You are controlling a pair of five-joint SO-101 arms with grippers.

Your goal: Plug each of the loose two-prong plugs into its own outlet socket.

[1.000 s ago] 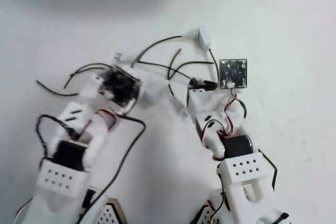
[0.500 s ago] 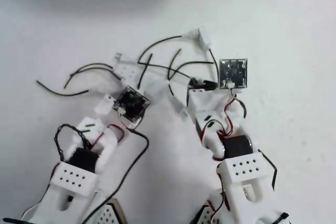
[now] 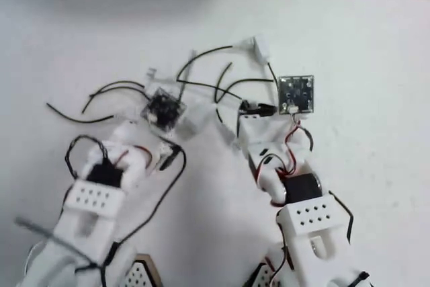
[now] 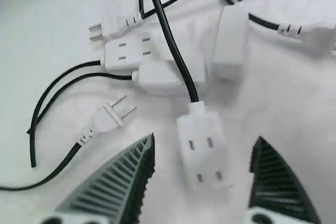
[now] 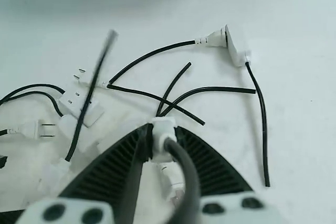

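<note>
1. So, the left gripper (image 4: 205,141) hangs low over the cable tangle with its ribbed fingers (image 4: 126,182) spread wide. A white outlet socket (image 4: 202,153) lies flat on the table (image 3: 376,45) right in the gap between them, slots facing up. Neither finger touches it
2. The right gripper (image 5: 161,128) is pinched tight on a white cord end (image 5: 163,148). I honestly can't tell from here whether that piece is a plug or a socket body
3. A loose two-prong plug (image 4: 107,119) sits just beside the left finger, outside the gap, prongs pointing away from the gripper. A second socket (image 4: 128,53) lies further out in the pile
4. My worry: that socket's black cord (image 4: 168,40) runs straight across the other white blocks. If the left gripper squeezes and lifts, the cord probably drags the whole pile along and shuffles every plug out of position
5. The socket also sits a bit skewed between the fingers, so closing on it could twist it or pop it out sideways
6. The left finger is close enough to the loose plug that a sloppy descent could flick it away
7. And if the two arms pull apart with cords crossed, the right one's pinched piece may get yanked loose
</note>
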